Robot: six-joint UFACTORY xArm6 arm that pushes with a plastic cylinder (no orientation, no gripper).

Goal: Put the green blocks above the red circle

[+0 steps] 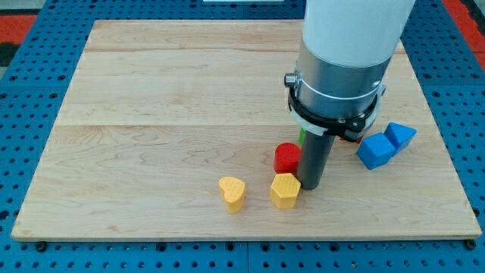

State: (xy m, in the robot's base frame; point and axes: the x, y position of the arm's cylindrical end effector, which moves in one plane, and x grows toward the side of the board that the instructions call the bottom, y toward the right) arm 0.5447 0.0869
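The red circle block (286, 157) lies right of the board's middle, low in the view. My tip (311, 186) stands just to its right, touching or nearly touching it, and beside the yellow hexagon block (285, 189). A sliver of a green block (301, 135) shows behind the rod, above the red circle; the rest of it is hidden by the arm. A small bit of red (350, 137) shows at the arm's right edge; I cannot tell its shape.
A yellow heart block (233, 192) lies left of the hexagon. Two blue blocks (376, 150) (400, 136) sit together at the right. The wooden board (174, 114) ends close below the yellow blocks. The arm's wide body (341, 61) hides the upper right.
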